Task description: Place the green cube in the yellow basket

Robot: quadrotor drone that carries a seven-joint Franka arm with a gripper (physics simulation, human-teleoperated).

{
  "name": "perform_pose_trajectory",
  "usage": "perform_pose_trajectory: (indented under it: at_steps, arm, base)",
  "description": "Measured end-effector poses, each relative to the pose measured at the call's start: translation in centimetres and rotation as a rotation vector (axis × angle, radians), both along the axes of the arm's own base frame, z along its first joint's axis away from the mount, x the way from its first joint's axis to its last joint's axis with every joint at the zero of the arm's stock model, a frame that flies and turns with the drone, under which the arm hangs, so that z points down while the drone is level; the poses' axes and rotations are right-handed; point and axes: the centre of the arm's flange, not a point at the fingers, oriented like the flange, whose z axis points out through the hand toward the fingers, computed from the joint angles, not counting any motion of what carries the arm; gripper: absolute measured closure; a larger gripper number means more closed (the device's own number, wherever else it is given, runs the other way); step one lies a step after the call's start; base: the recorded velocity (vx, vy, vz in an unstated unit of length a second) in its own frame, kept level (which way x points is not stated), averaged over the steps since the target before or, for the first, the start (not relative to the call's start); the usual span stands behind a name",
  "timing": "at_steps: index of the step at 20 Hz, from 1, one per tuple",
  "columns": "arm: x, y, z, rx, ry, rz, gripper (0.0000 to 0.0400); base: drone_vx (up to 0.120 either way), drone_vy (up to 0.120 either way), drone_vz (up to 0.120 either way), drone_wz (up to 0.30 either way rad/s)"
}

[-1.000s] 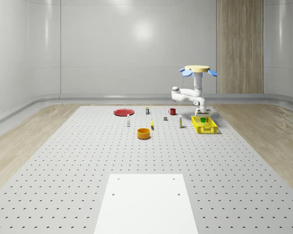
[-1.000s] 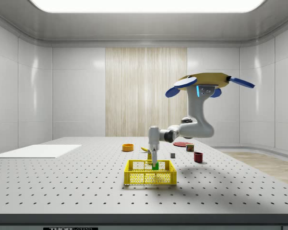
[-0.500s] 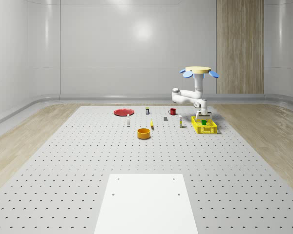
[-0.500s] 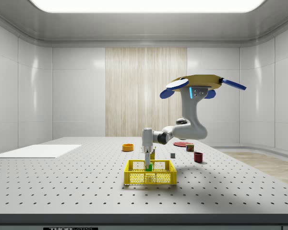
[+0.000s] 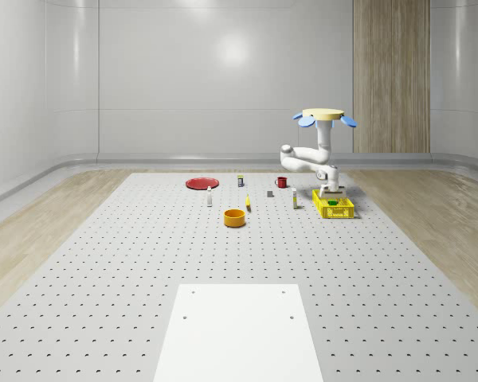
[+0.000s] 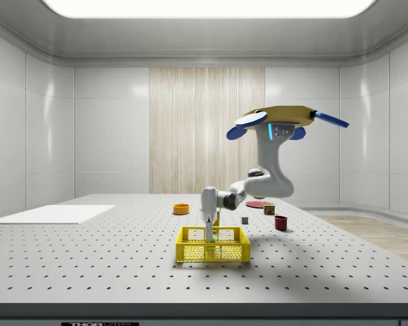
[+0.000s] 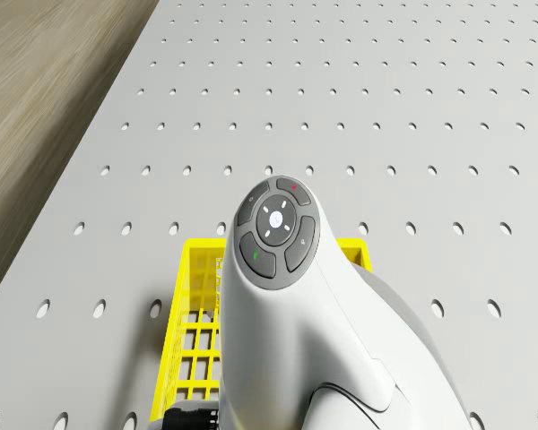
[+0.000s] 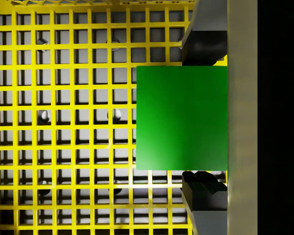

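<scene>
Inside the yellow basket (image 8: 63, 147) on the worktop (image 5: 143, 255), end effector (image 8: 203, 117) lowered for release, clamped on green cube (image 8: 181, 117); drone (image 6: 282, 119) hovering beside, arm reaching down.

Your drone (image 6: 283, 116) has a flat tan disc body with blue rotor blades and a small lit blue panel underneath. The arm (image 6: 272, 178) is glossy white with rounded joints; its wrist cap (image 7: 275, 230) carries grey buttons with green and red marks.
</scene>
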Motion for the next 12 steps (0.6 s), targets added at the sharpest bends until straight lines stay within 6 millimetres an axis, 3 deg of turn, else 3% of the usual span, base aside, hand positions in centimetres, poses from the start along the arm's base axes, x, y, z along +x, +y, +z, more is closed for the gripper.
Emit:
perform_pose_trajectory:
  at_steps: [5, 12]
  arm:
    - [0.0, 0.0, -1.1, -0.001, 0.0, -0.007, 0.0019]
    - [0.0, 0.0, -2.9, -0.002, 0.001, -0.011, 0.0004]
  base:
    - [0.0, 0.0, 0.0, 0.0]
    - [0.0, 0.0, 0.0, 0.0]
